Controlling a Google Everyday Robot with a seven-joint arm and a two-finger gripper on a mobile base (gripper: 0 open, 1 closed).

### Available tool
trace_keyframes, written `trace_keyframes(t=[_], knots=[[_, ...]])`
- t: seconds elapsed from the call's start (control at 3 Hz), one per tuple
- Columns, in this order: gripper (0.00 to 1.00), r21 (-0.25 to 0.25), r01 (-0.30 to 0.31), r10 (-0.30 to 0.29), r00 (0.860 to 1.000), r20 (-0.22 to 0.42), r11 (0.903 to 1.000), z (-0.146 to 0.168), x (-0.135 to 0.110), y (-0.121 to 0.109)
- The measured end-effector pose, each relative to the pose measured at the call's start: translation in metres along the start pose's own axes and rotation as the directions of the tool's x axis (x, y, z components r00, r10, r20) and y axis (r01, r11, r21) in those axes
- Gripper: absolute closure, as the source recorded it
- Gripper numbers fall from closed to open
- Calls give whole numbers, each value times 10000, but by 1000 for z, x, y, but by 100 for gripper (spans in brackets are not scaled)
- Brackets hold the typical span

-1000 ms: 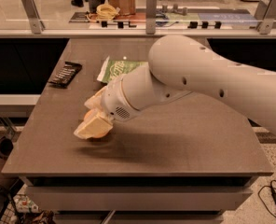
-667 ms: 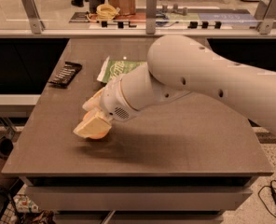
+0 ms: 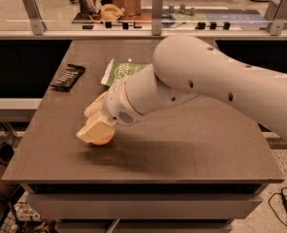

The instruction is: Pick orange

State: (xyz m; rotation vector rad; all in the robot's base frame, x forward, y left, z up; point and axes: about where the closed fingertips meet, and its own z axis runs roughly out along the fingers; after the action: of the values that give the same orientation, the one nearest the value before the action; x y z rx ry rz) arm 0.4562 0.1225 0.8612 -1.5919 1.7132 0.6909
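The orange shows only as a thin rounded orange sliver under my gripper, low over the brown table near its front left. My gripper reaches down and left from the big white arm. Its cream fingers sit on either side of the orange and are closed on it. Most of the fruit is hidden by the near finger. I cannot tell whether the orange rests on the table or is just above it.
A green snack bag lies behind the gripper, partly hidden by the arm. A black bar-shaped packet lies at the table's left edge. A glass-railed counter runs along the back. A cable lies on the floor at right.
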Motion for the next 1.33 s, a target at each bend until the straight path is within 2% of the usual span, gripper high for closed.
trace_keyframes(t=[1.0, 1.33], knots=[[19, 25, 138, -138, 9999, -18, 9999, -1, -6, 4], [0, 34, 189, -189, 9998, -24, 9998, -2, -8, 5]])
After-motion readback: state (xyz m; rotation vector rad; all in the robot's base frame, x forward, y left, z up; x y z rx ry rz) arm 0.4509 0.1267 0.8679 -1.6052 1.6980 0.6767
